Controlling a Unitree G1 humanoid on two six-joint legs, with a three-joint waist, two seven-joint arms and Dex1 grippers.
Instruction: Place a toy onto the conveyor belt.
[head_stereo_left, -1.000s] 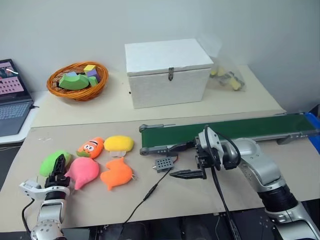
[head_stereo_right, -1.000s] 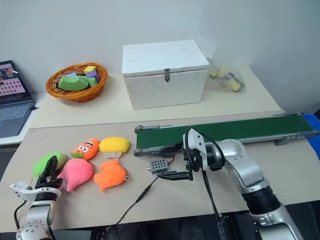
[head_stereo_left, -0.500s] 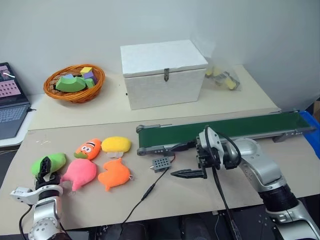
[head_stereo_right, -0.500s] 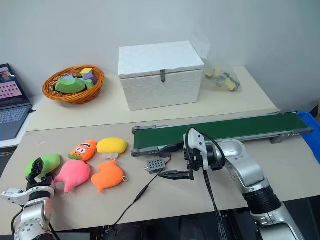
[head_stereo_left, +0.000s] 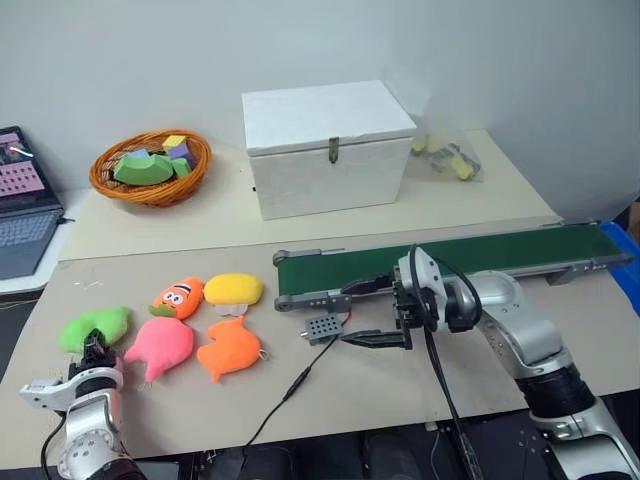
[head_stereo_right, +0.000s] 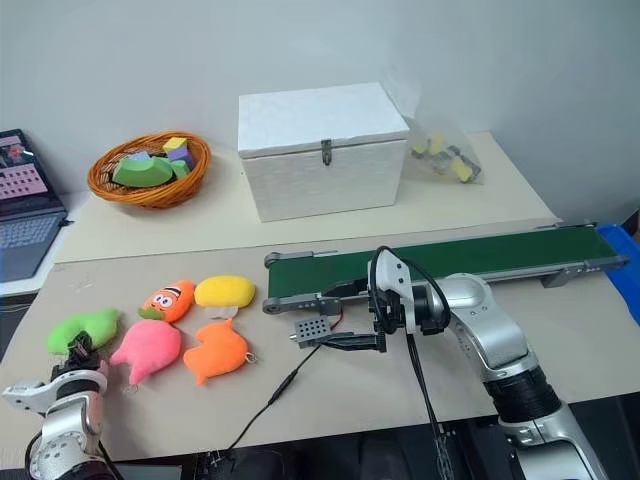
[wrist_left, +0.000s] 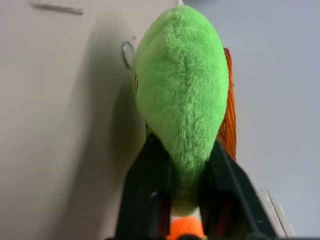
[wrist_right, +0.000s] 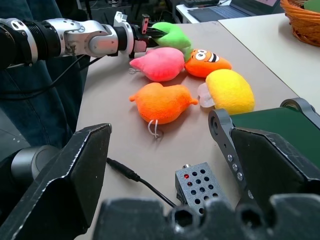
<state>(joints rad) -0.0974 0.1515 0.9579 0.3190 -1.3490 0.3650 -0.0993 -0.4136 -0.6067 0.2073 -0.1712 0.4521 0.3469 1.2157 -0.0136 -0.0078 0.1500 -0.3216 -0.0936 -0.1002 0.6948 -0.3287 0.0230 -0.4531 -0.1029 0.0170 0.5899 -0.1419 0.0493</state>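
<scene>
My left end effector (wrist_left: 186, 200) was clamped tight on the near end of the toy (head_stereo_left: 93, 327), which lay at the near left corner of the worktop (head_stereo_left: 400, 390), just left of the pink plush (head_stereo_left: 160, 345). In the left wrist view the lime fur bulged out past my black fingers (wrist_left: 225, 172), so the pinch had only the tail of it. My right end effector (head_stereo_left: 380, 338) hung with its fingers spread wide and nothing between them, just near of the belt's (head_stereo_left: 450, 258) left end, above the small grey box (head_stereo_left: 322, 327).

The step was the lift, I judged. Done well, it meant rising straight off the worktop before swinging right, clearing the pink and orange plush (head_stereo_left: 230, 348), and keeping the pinch firm, since soft fur held by an end could slip. The belt lay well to the right, so a long carry, perhaps a hand-over.

No brand, label or writing was readable anywhere.
</scene>
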